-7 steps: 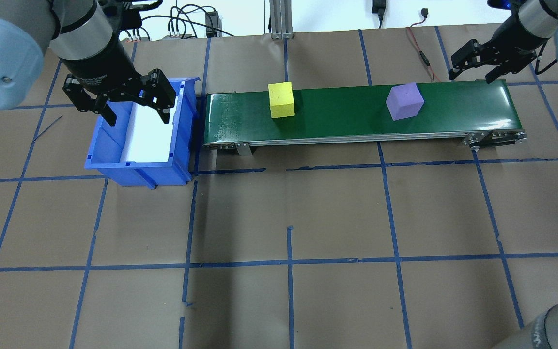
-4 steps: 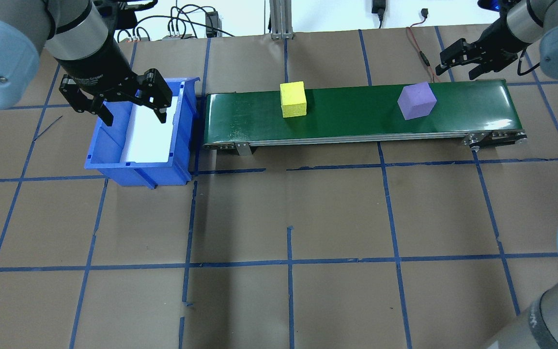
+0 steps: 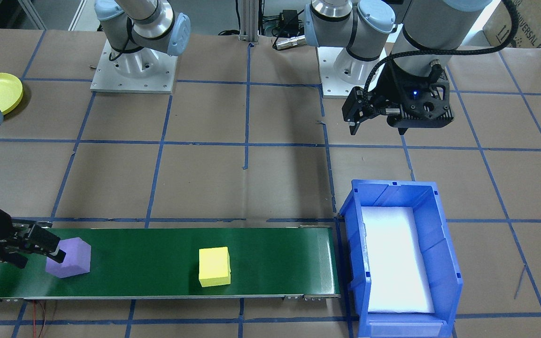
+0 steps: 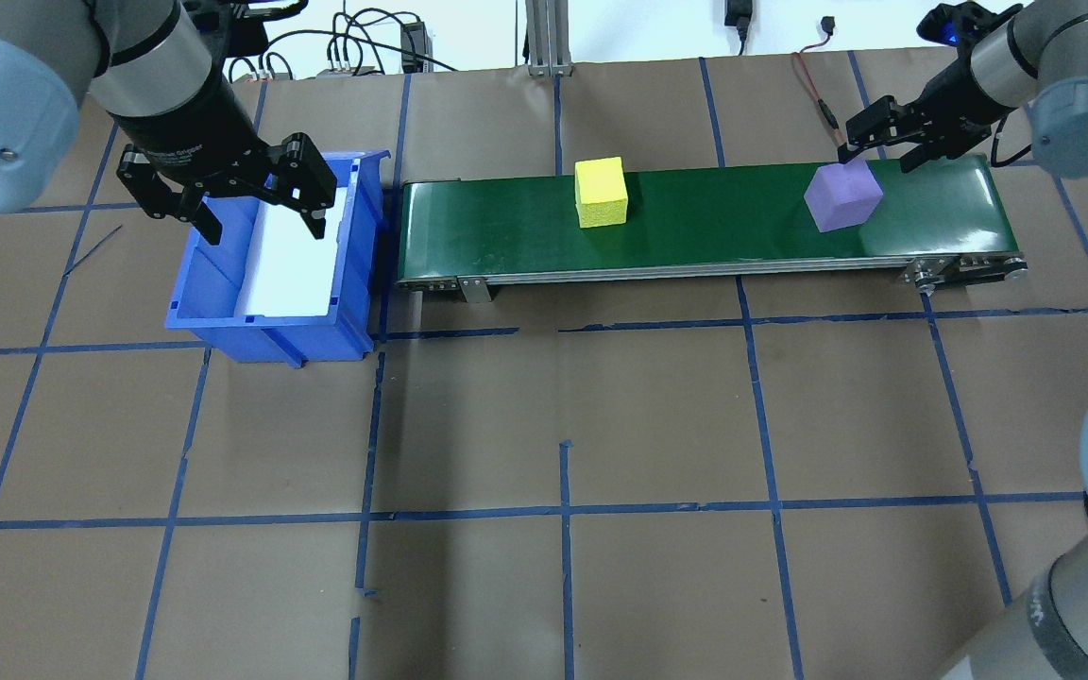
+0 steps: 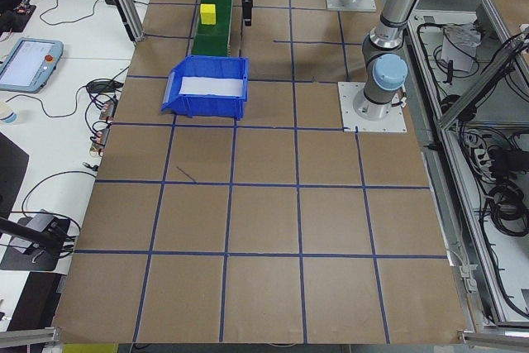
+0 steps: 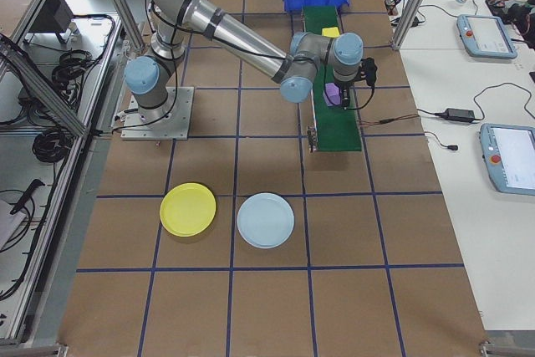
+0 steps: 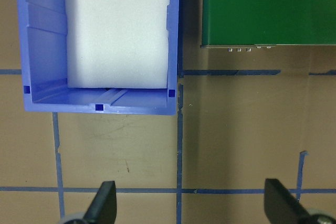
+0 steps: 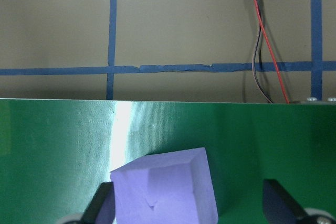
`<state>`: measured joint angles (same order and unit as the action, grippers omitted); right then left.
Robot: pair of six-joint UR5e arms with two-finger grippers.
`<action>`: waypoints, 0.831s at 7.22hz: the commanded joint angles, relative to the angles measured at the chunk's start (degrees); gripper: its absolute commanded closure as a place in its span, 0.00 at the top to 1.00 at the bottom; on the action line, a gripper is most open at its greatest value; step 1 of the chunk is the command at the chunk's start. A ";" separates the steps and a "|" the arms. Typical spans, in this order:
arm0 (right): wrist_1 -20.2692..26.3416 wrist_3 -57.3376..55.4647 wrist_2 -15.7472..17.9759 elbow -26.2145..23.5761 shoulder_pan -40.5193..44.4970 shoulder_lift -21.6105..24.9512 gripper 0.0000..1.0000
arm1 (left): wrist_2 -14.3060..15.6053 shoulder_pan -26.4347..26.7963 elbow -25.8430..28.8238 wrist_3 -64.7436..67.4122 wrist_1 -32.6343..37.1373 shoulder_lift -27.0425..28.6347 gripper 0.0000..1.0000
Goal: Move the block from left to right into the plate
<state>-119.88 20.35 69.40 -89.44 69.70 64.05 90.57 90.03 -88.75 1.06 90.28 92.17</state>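
In the overhead view the nearer part of the brown-papered desk (image 4: 544, 425), gridded with blue tape, fills the lower frame. Beyond it, at centre, lies the green conveyor belt (image 4: 695, 222). The yellow block (image 4: 601, 192) sits on the belt left of centre. The purple block (image 4: 843, 196) sits near the belt's right end, turned at an angle. The right hand (image 4: 873, 142), upper right of frame, is poised at the purple block's far edge, fingers apart and not clamped on it. At upper left the left hand (image 4: 261, 203) hangs with fingers apart over the blue bin (image 4: 355, 312), white-lined. In the right-side view a yellow plate (image 6: 188, 209) and a pale blue plate (image 6: 265, 220) lie side by side on the desk, well apart from the belt.
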 commanded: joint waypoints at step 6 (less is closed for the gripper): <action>-0.62 -0.40 10.84 -1.88 0.00 -0.59 0.52 | -0.13 -0.03 -0.28 -0.09 -0.02 0.02 1.00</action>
<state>-120.40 19.95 77.12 -91.77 69.70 63.46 90.45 90.00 -89.01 0.98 90.26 92.20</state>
